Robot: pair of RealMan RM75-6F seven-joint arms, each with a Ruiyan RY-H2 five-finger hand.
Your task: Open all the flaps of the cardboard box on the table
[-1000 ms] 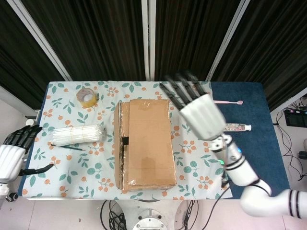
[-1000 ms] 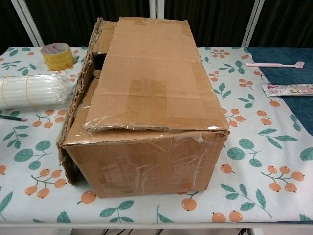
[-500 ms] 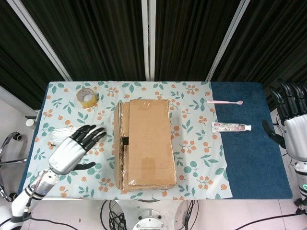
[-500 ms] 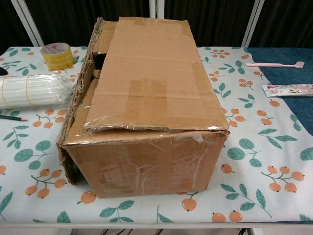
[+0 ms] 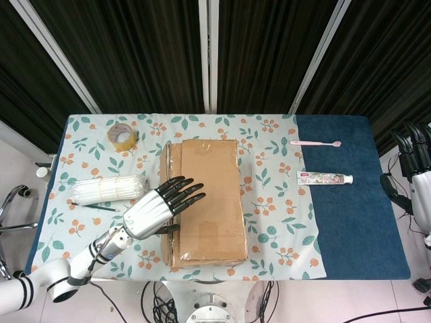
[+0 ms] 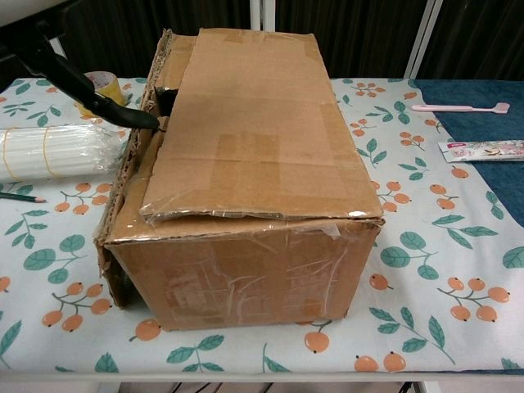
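Cardboard box (image 5: 204, 200) centred on desk (image 5: 350, 202), top flaps lying closed. Left robot hand (image 5: 161, 206) over box's left edge, fingers spread, grasping nothing. Right robot hand (image 5: 414, 173) off desk's right side, released, fingers apart.

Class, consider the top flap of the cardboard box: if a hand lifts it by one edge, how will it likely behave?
The top flap looks stiff, so it should hinge rather than flop. Its near edge already sits raised, so probably loose. Glossy tape there may be slippery.
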